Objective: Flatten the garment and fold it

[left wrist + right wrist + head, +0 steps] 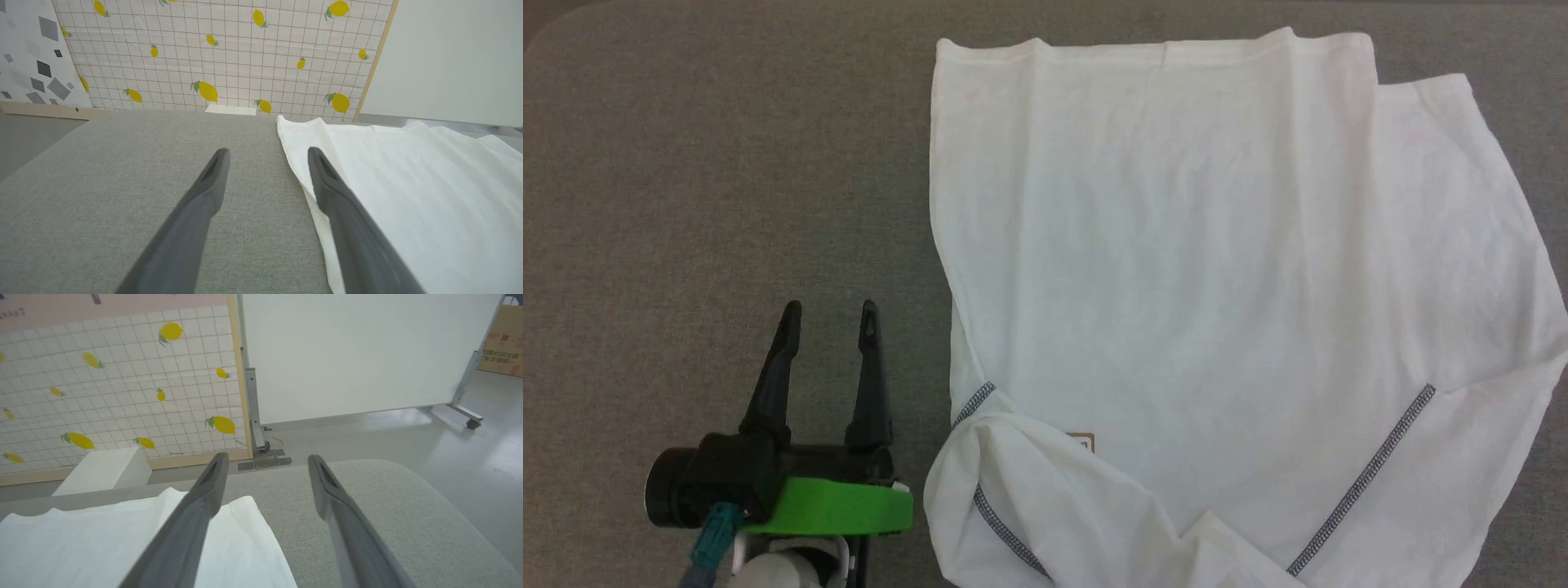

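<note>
The garment (pixel 1176 269), a white T-shirt with dark grey stitching, lies spread on the grey table (pixel 703 180), filling the middle and right of the head view. Its lower left sleeve is folded over, half covering a small brown-bordered patch (pixel 1083 442). My left gripper (pixel 832 314) stands open just left of the shirt's edge, nothing between its fingers. In the left wrist view the left gripper (pixel 267 154) hovers over bare table, the garment (pixel 408 183) under its right finger. My right gripper (pixel 265 460) is open short of the garment's (pixel 102 543) far right corner.
A white box (pixel 104 469) stands on the floor beyond the table's far edge, before a lemon-patterned wall panel (pixel 114 400). A white wheeled partition (pixel 359 351) stands beyond it to the right. The table's rounded corner (pixel 412 473) drops to the grey floor.
</note>
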You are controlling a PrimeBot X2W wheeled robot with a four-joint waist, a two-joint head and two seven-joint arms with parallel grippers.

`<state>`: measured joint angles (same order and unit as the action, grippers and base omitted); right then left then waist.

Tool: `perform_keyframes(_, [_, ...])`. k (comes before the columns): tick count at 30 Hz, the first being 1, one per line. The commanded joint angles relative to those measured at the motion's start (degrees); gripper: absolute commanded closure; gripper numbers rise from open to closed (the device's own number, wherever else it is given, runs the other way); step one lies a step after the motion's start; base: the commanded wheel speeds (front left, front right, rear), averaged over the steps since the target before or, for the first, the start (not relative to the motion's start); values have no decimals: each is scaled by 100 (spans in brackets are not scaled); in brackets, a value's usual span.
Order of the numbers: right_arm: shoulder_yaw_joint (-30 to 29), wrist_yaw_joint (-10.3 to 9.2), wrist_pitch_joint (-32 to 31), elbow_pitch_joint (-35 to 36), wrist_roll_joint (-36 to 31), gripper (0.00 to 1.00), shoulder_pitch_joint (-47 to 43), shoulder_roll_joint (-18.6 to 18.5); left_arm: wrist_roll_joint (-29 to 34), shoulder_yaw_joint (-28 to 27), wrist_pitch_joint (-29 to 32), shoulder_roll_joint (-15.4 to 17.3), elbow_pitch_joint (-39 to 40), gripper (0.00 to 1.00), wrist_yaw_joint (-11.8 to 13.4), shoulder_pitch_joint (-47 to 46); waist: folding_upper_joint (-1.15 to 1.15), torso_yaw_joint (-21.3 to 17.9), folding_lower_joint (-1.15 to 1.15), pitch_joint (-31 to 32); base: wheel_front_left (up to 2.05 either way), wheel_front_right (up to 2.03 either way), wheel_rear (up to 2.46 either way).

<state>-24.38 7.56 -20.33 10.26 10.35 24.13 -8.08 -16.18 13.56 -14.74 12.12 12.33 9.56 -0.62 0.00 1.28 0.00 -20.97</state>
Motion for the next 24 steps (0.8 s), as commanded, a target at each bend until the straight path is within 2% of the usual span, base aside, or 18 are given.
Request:
perform_keyframes(1, [37,-8,-272,-146,-27,0,216,-145,40,9,-25,-23,-8,0,-44,-118,0,14,0,-385,0,0,0])
perform_keyframes(5, [-99,-8,-1027,-697,44,0,967,-342,141,36,-26,-43,21,0,-76,-270,0,72,0,-671,0,0,0])
perform_keyframes(10, [-114,-8,-1538,-1380,-92,0,1582,-655,223,85,-26,-108,62,0,-116,-446,0,206,0,-979,0,0,0])
perform_keyframes(16, [41,-8,-2031,-1950,-162,0,1986,-893,301,171,-26,-159,49,0,-160,-595,0,386,0,-1287,0,0,0])
perform_keyframes(24, [408,-8,-2565,-2333,-69,0,2223,-1296,330,292,-26,-248,-45,0,-226,-746,0,611,0,-1581,0,0,0])
